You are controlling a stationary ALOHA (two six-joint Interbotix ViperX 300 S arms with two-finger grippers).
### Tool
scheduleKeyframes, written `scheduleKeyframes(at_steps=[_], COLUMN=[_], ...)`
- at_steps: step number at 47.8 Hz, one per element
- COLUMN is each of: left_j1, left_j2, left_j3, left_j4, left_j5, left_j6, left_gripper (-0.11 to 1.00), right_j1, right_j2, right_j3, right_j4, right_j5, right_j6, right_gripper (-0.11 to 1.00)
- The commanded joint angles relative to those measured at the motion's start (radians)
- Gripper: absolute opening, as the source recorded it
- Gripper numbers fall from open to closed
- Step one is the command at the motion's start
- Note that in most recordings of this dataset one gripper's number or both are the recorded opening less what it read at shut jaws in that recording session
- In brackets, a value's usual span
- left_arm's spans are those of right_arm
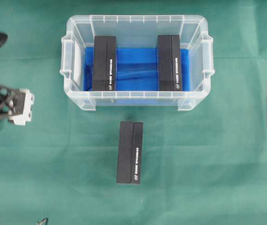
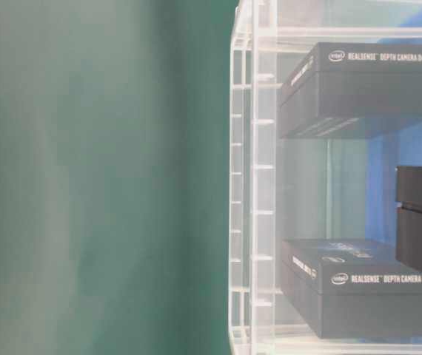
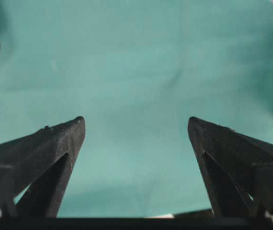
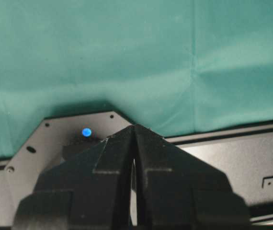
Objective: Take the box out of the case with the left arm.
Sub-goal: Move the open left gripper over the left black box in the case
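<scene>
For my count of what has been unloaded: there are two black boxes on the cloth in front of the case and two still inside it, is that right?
Not quite. Only one black box lies on the green cloth in front of the case. The rest stands: two black boxes are inside it, one on the left and one on the right. The overhead view shows this.

A tabletop covered in a creased green cloth carries everything. The case, a clear plastic bin with a blue sheet on its bottom, sits on the cloth at the far middle. Just on its near side, apart from its wall, a long black box lies flat on the cloth, its length running near to far.
</scene>
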Motion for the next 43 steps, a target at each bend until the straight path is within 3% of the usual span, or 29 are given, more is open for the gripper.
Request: scheduleKeyframes(at_steps=[1, 12, 22, 31, 43], left_j1=[0.081, 0.302, 0.434, 0.477, 0.476], left_j2=[-0.021, -0.017, 0.003, 0.031, 0.048], left_j3=[-0.006, -0.02, -0.043, -0.064, -0.078], left_j4=[0.005, -0.006, -0.014, -0.015, -0.015], left_j5=[-0.002, -0.006, -0.009, -0.011, -0.011], left_j6=[0.066, 0.31, 0.448, 0.503, 0.505], left_gripper=[0.87, 0.87, 0.87, 0.87, 0.87], right_j1=[-0.002, -0.002, 0.0, -0.002, -0.002], right_j2=[-0.002, -0.002, -0.002, -0.002, -0.002], right_j3=[-0.011, -0.009, -0.009, -0.009, -0.006], right_j4=[-0.002, -0.002, -0.002, -0.002, -0.002], right_j5=[0.0, 0.0, 0.0, -0.002, -0.002], right_j6=[-0.002, -0.002, -0.002, -0.002, -0.002], right_gripper=[0.0, 0.0, 0.0, 0.0, 0.0])
